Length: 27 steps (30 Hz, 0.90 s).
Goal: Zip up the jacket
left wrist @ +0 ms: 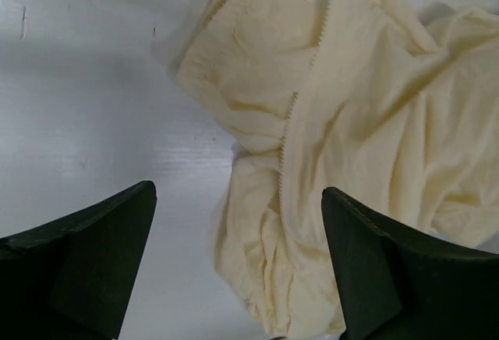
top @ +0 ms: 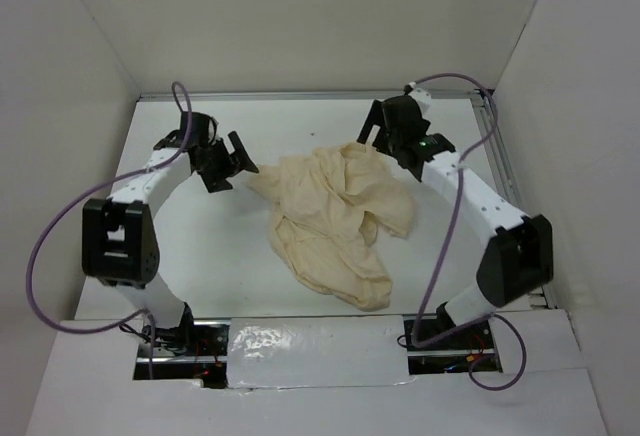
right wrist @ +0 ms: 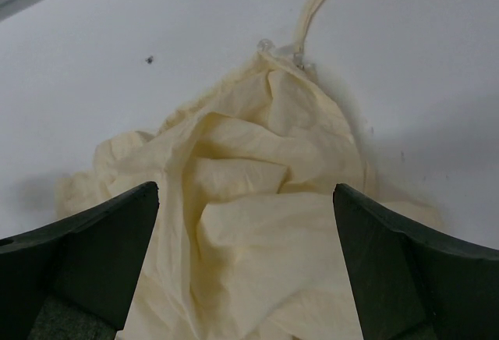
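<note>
Crumpled jacket (top: 330,231) on white table (top: 230,266), purple cables (top: 450,78) looping — left and right jaws wide, gripping nothing.

We see bright, even overhead light, soft shadows hugging the jacket (top: 330,221), mild glare on the glossy strip (top: 320,351) at the near edge, and wrist-view foregrounds slightly out of focus.

We find the jacket (top: 335,226) lying bunched in the middle of the table (top: 290,121), between our two arms. Our left gripper (top: 240,163) sits just beside its far left edge, and our right gripper (top: 372,136) is at its far right corner. The zipper edge (left wrist: 292,110) runs across the fabric ahead of the left gripper.
</note>
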Motion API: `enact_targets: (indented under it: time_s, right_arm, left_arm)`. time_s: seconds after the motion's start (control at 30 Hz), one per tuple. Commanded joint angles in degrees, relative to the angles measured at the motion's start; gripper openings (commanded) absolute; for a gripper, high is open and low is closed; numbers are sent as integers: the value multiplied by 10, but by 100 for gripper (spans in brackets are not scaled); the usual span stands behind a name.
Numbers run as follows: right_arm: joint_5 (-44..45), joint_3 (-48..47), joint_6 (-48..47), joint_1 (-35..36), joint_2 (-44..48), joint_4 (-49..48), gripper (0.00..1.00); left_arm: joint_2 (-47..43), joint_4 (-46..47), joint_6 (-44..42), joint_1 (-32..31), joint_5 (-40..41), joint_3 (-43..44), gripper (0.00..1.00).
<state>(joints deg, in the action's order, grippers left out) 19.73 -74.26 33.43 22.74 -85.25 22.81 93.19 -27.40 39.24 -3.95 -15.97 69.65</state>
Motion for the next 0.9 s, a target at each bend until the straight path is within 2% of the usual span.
enact_targets:
  time_s: [0.0, 0.13, 0.2, 0.3, 0.37, 0.4, 0.43, 0.5, 0.53, 0.67, 0.7, 0.77, 0.8, 0.87]
  right_arm:
    - [-35, -68, -16, -2, -92, 7, 100]
    - [-64, -111, -30, 4, -183, 17, 100]
    - [-87, -120, -35, 7, -215, 14, 100]
    - [-119, -120, -32, 12, -244, -4, 100]
    - [-138, -126, -35, 12, -256, -12, 92]
    - [-151, -130, -35, 13, -262, -12, 85]
    - [-159, -132, -40, 13, -266, -14, 59]
    - [-166, -129, -49, 14, -258, -27, 35]
    - [-155, -122, -48, 16, -234, -29, 0]
    - [-74, -75, -71, 25, -108, -52, 0]
    - [-59, -66, -78, 28, -43, -55, 0]
    - [-34, -38, -104, 35, 22, -59, 0]
    - [-28, -23, -113, 40, 85, -62, 0]
    - [-21, -25, -161, 56, 137, -59, 0]
  left_arm:
    - [79, -35, 7, -28, 61, 74, 99]
    - [217, -96, 18, -59, 108, 181, 99]
    - [259, -109, 22, -70, 120, 214, 99]
    - [288, -100, 22, -75, 97, 224, 98]
    - [291, -85, 19, -73, 75, 218, 74]
    - [289, -77, 16, -74, 66, 211, 62]
    - [287, -58, 10, -75, 44, 207, 34]
    - [278, -54, 3, -75, 34, 211, 0]
    - [273, -57, -7, -76, 34, 215, 0]
    - [185, -46, -19, -88, 87, 212, 0]
    - [126, -39, -22, -90, 94, 196, 0]
    - [57, -21, -21, -100, 124, 179, 0]
    - [-11, -25, -16, -107, 141, 172, 0]
    - [-113, -21, -28, -138, 178, 168, 0]
